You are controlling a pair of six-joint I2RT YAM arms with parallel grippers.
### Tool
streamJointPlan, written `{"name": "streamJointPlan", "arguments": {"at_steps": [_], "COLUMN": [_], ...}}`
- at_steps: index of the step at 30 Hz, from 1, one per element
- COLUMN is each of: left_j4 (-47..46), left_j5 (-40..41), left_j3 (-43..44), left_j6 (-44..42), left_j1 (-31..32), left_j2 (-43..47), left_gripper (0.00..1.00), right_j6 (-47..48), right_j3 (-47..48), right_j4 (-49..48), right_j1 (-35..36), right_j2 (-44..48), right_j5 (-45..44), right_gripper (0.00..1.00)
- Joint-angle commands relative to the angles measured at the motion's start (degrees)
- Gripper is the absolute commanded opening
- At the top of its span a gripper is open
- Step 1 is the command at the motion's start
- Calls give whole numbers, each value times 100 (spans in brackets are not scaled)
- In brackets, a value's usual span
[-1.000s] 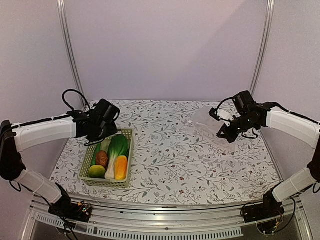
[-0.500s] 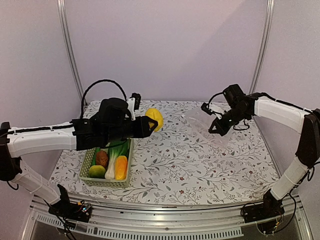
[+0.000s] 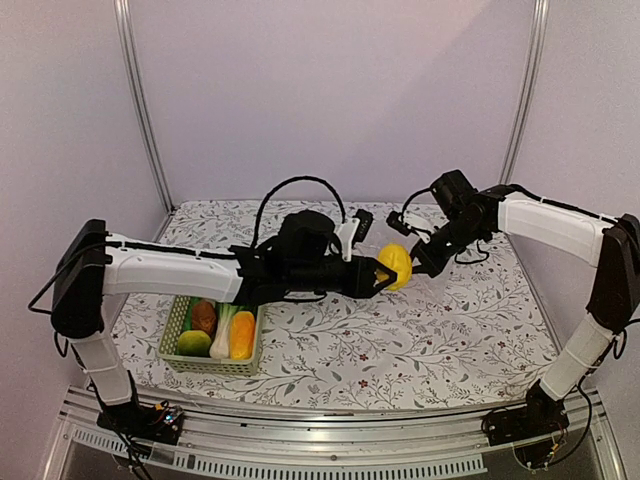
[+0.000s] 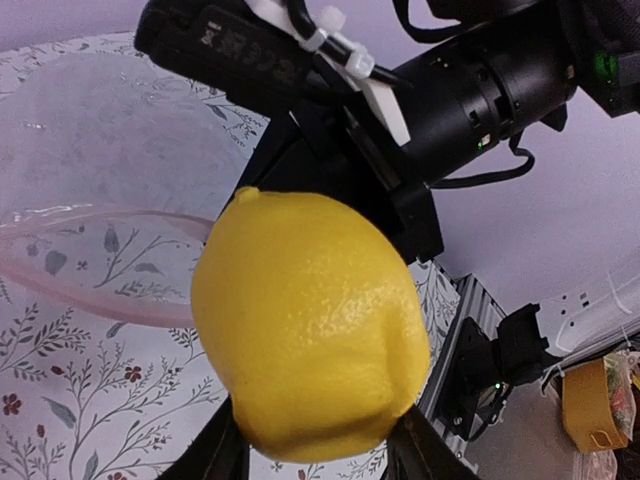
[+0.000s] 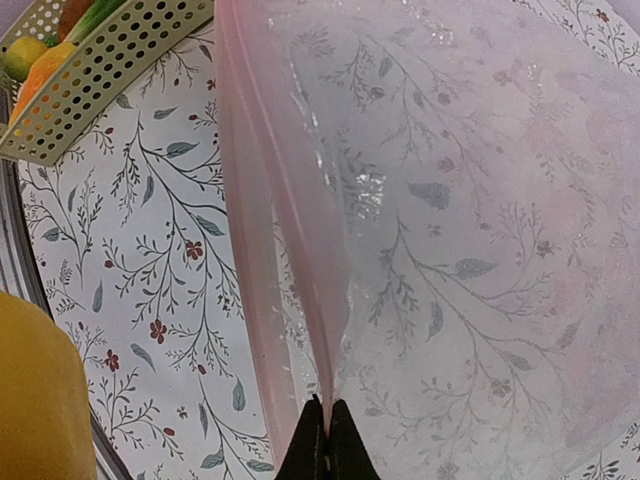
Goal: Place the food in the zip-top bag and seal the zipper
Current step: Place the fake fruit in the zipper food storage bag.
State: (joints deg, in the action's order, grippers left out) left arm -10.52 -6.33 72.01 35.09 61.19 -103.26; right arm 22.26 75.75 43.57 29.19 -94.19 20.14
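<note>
My left gripper (image 3: 385,272) is shut on the yellow lemon (image 3: 395,265), held in the air mid-table right beside my right gripper (image 3: 417,263). In the left wrist view the lemon (image 4: 310,330) fills the centre, with the clear zip-top bag (image 4: 100,170) and its pinkish zipper strip (image 4: 90,290) behind it. My right gripper (image 5: 325,430) is shut on the zip-top bag's (image 5: 480,200) mouth edge at the zipper (image 5: 255,250), holding it lifted. The lemon (image 5: 35,400) shows at the lower left there. Bok choy (image 3: 222,335), an orange-yellow piece (image 3: 242,335), a brown piece (image 3: 204,316) and a green-yellow fruit (image 3: 192,344) lie in the basket.
The pale green slotted basket (image 3: 253,352) stands at the table's front left and shows in the right wrist view (image 5: 110,70) at the top left. The left arm stretches across the table's middle. The table has a floral cloth (image 3: 440,340).
My left arm has carried the lemon from above the basket rightwards to the bag. My right gripper has moved slightly left with the bag's edge.
</note>
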Motion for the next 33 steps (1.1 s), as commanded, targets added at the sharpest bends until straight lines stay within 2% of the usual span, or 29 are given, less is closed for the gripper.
{"name": "streamJointPlan", "arguments": {"at_steps": [1, 16, 24, 33], "left_j4": [-297, -463, -605, 266], "left_j5": [-218, -48, -68, 339], "left_j3": [141, 56, 52, 496], "left_j6": [182, 522, 925, 1400], "left_j1": [51, -126, -327, -424], "left_j2": [-255, -747, -813, -1098], "left_gripper": [33, 32, 32, 32], "right_j6": [-116, -104, 125, 146], "right_j3": [36, -172, -305, -283], "right_j4": [147, 344, 578, 598], "right_j1": [-16, -19, 28, 157], "right_j2": [101, 542, 742, 1033], "right_j5": [123, -63, 370, 644], "right_gripper": [0, 0, 0, 0]}}
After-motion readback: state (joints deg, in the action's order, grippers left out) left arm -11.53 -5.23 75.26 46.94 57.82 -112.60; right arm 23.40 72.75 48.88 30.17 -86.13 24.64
